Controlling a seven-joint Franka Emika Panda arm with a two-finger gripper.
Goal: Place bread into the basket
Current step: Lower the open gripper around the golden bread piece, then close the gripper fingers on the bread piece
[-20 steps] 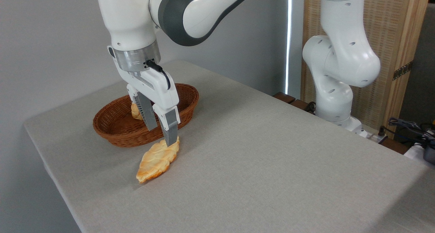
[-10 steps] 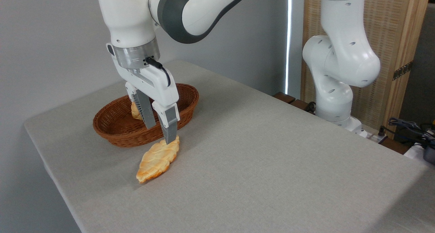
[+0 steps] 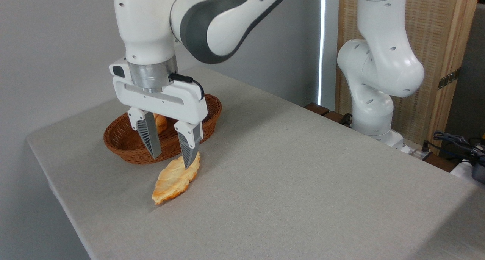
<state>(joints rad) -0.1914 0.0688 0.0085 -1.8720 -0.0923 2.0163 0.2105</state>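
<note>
Partly hidden small bread piece [image 3: 160, 122] in basket [image 3: 125, 138], claw [image 3: 171, 157] spread wide — over bread [image 3: 175, 178].

My gripper [image 3: 171, 158] has a glossy white plastic body, a brushed metal wrist ring and matt grey ribbed fingers [image 3: 148, 134]. The basket [image 3: 130, 148] is rough reddish-brown woven wicker, and the bread [image 3: 175, 177] has a dull, ridged golden crust. The table [image 3: 288, 176] wears matt grey woven cloth.
</note>
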